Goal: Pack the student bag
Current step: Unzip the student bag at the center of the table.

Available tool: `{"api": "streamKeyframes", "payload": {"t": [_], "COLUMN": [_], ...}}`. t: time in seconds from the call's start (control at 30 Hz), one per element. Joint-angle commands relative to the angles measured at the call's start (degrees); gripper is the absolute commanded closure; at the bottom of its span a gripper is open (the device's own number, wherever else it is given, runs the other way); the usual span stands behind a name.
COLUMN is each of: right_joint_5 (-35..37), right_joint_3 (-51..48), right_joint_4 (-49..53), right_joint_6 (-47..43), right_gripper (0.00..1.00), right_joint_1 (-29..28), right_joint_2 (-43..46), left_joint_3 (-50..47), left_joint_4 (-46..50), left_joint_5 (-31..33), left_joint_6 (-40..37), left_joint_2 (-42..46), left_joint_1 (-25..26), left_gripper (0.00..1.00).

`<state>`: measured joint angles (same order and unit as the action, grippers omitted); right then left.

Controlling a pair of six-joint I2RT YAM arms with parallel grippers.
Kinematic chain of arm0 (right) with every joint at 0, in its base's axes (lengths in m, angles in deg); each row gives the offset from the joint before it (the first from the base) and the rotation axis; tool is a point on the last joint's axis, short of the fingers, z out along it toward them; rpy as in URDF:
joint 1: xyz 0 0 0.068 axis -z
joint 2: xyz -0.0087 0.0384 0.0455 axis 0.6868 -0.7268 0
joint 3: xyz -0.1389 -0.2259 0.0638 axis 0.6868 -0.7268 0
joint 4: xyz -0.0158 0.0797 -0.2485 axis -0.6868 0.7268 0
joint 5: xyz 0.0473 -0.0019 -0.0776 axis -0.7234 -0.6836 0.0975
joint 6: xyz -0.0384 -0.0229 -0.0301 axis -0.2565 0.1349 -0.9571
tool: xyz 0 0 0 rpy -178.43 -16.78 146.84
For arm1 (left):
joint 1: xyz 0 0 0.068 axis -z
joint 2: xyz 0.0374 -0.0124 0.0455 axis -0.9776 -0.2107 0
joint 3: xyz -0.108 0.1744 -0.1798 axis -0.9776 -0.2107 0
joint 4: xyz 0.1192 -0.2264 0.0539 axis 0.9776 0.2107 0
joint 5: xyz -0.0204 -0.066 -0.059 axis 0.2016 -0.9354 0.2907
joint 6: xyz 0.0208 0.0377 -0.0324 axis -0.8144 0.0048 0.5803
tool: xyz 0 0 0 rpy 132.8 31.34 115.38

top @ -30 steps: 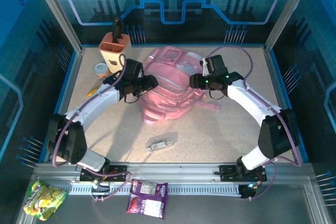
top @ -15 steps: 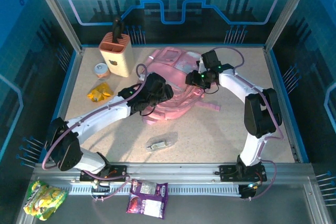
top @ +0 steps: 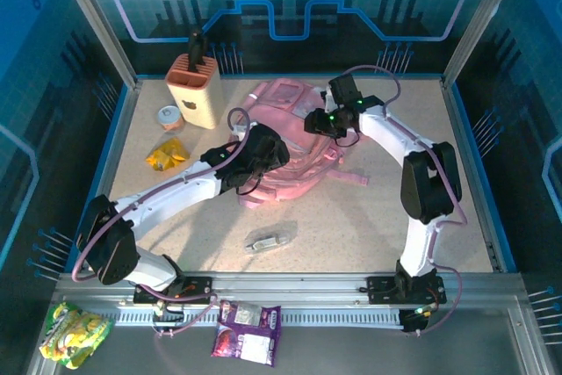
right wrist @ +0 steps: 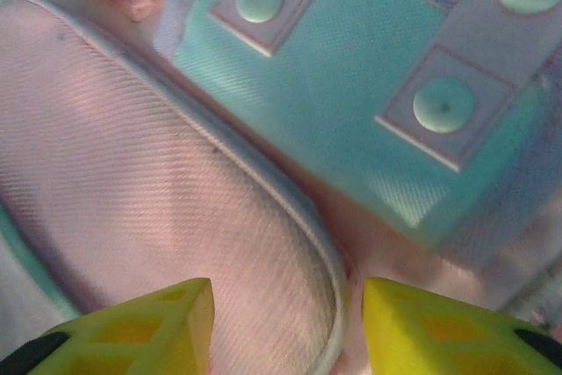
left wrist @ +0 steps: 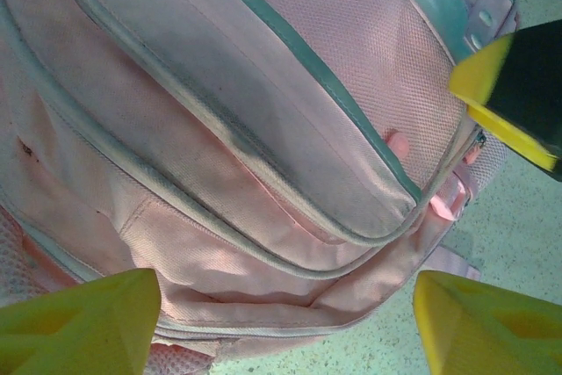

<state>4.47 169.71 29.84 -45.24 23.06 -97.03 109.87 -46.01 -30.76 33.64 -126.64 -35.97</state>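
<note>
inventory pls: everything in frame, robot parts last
student bag: 1, pink, table centre
holder: 1, beige, black handle sticking out, far left corner
small round item: 1, grey-blue, beside the holder
packet: 1, yellow, left of the bag
pencil case: 1, grey, on the table nearer than the bag
snack bag: 1, green-yellow, front ledge, left
pouch: 1, purple-white, front ledge, middle
left end effector: 1, yellow fingers, open over bag pockets
right end effector: 1, yellow fingers, apart over bag's pale panel

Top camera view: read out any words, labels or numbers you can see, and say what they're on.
No text is readable.
Purple packet: print too small and blurred.
Green and yellow packet: print blurred.
Backpack: plain dots on its pale panel, no letters.
</note>
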Motion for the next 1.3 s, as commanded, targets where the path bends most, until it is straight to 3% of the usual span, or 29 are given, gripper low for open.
{"api": "streamKeyframes", "payload": {"t": [0.0,0.13,0.2,0.27,0.5,0.77,1.17,1.27], "right_joint_5": [-1.78,-2.81,-3.51,-4.41,-9.11,-9.55,-10.24,-9.98], "right_joint_3": [2.06,1.77,-0.07,-3.02,-13.59,-21.81,-26.35,-27.01], "right_joint_4": [2.25,2.2,1.13,-1.24,-9.95,-18.23,-24.92,-26.47], "right_joint_6": [-1.72,-1.92,-1.21,0.58,12.12,22.26,28.74,30.16], "right_gripper": [0.57,0.69,0.91,1.0,1.0,1.0,1.0,1.0], "right_joint_1": [-0.64,-1.26,-1.35,-1.52,-3.8,-6.64,-6.72,-6.84], "right_joint_2": [-2.87,-3.05,-1.1,1.81,14.0,21.35,23.66,24.35], "left_joint_3": [1.72,1.24,1.28,1.45,1.63,4.16,11.95,13.52], "left_joint_4": [0.44,0.24,0.62,1.63,6.62,8.07,16.06,19.8], "left_joint_5": [2.37,3.37,4.25,5.34,13.51,18.17,21.92,24.35], "left_joint_6": [0.35,0.78,1.08,2.23,10.72,18.89,22.39,26.52], "left_joint_2": [-1.26,-1.21,-1.45,-1.85,-3.08,-6.6,-15.22,-17.08], "left_joint_1": [0.93,1.41,2.14,3.1,10.6,16.33,15.32,15.0], "left_gripper": [0.21,0.18,0.16,0.15,0.02,0.01,0.01,0.01]}}
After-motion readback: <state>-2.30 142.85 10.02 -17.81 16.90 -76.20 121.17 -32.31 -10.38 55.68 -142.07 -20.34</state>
